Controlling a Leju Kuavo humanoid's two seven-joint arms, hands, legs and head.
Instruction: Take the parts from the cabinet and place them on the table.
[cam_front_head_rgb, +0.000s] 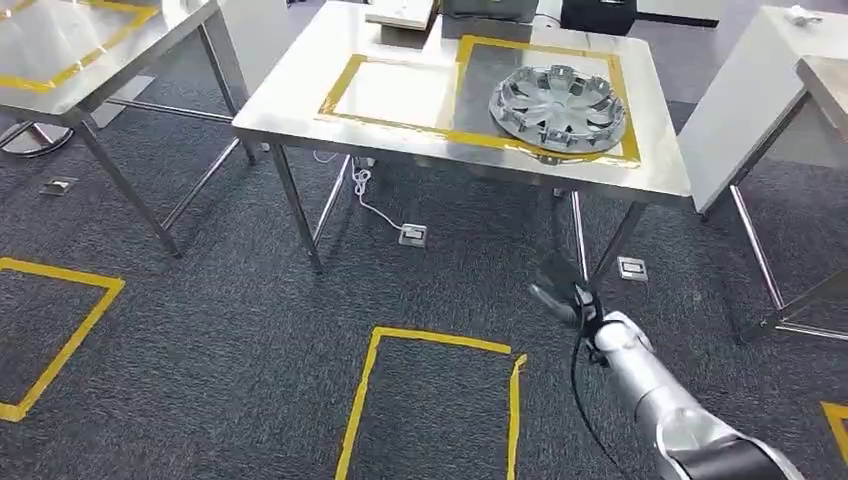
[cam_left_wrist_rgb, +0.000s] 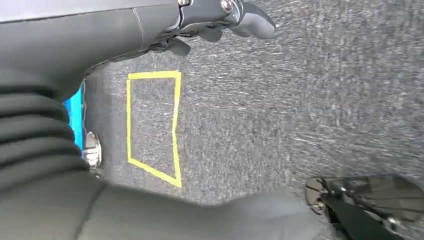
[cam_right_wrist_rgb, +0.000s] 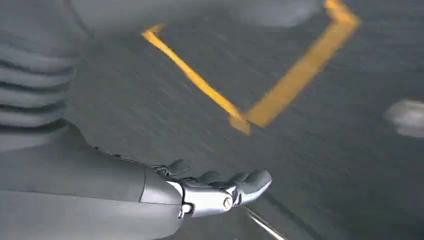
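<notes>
Silver wheel cover (cam_front_head_rgb: 558, 108) lies flat on the steel bench (cam_front_head_rgb: 300, 100), inside the right of two yellow-taped squares, its edge over the tape at the near side. Left square beside it is bare. Right robot hand (cam_front_head_rgb: 562, 296) hangs low over the grey carpet (cam_front_head_rgb: 230, 330) in front of the bench, fingers loosely extended, holding nothing; the wrist view confirms (cam_right_wrist_rgb: 220, 187). Left robot hand (cam_left_wrist_rgb: 220, 20) is over the carpet too, fingers slightly curled and apart, nothing in it. Yellow tape rectangle (cam_front_head_rgb: 430, 400) on the floor nearby.
</notes>
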